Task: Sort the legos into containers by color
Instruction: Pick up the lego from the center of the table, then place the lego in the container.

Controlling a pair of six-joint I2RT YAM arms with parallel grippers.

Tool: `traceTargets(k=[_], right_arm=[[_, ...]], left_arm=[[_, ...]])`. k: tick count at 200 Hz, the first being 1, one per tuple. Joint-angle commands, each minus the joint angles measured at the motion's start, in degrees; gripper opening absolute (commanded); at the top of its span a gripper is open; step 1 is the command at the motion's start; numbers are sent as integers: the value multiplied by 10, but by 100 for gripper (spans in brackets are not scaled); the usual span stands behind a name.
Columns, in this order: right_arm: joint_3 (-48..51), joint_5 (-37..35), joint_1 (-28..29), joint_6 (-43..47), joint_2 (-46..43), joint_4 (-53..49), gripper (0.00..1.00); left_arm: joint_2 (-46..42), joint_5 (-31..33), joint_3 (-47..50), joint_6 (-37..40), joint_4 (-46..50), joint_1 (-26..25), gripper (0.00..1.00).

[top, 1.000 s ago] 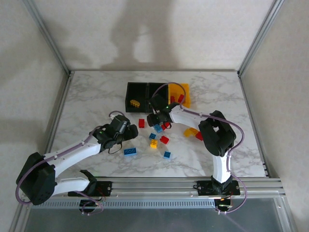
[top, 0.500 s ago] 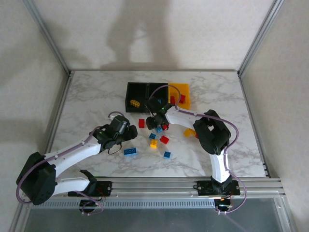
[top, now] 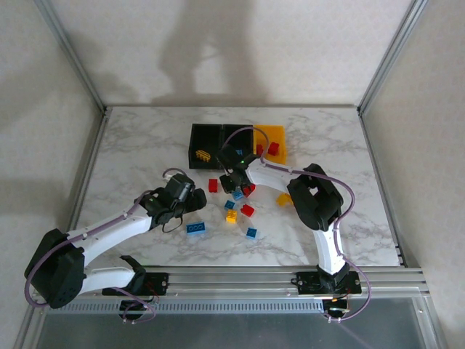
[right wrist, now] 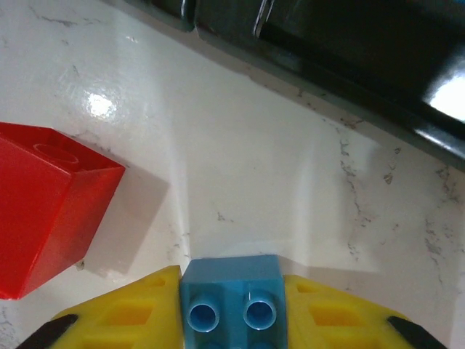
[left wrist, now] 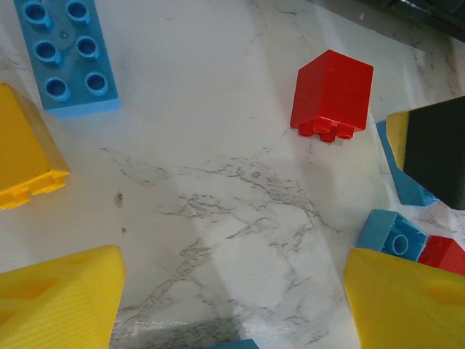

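Observation:
My right gripper [top: 234, 182] [right wrist: 231, 285] is shut on a small blue lego [right wrist: 231, 302] low over the marble, just in front of the containers [top: 218, 138]. A red lego [right wrist: 43, 211] lies to its left. The containers are two black bins and a yellow-orange bin [top: 280, 138]; a yellow lego [top: 203, 155] lies in the left black bin and a red lego [top: 274, 149] in the yellow-orange one. My left gripper [top: 190, 201] [left wrist: 232, 305] hangs open over bare table, with a long blue lego [left wrist: 65, 58], a yellow lego [left wrist: 22, 160] and a red lego [left wrist: 330, 94] ahead of it.
Loose legos lie between the arms: red [top: 213, 185], blue [top: 229, 204], yellow [top: 231, 215], red [top: 248, 210], blue [top: 251, 233], a long blue one [top: 195, 227] and a yellow-orange one [top: 283, 198]. The black bin wall [right wrist: 327, 43] stands close ahead of the right gripper.
My right gripper has shifted slightly left and closed onto the small blue lego. The left arm has stayed still and open.

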State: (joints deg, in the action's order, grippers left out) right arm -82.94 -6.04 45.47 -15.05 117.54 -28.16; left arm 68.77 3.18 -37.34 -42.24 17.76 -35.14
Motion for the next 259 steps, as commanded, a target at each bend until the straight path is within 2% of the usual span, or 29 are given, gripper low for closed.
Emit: traceTargets(k=[1, 51, 92, 124, 186, 259], right_arm=[[-20, -11, 6, 6, 2, -18, 31], [-48, -16, 3, -3, -56, -22, 31], [-118, -33, -30, -26, -53, -37, 31], [-183, -17, -74, -60, -19, -27, 31], [-315, -15, -118, -116, 82, -40, 31], [-348, 20, -126, -175, 140, -27, 33]], left_arm=[[-5, -4, 3, 1, -3, 5, 79], [-3, -12, -12, 9, -14, 5, 79], [14, -16, -47, 22, -16, 5, 79], [28, -25, -57, 24, -18, 5, 78], [23, -25, -51, 22, -18, 5, 78], [42, -26, -54, 25, -23, 5, 78]])
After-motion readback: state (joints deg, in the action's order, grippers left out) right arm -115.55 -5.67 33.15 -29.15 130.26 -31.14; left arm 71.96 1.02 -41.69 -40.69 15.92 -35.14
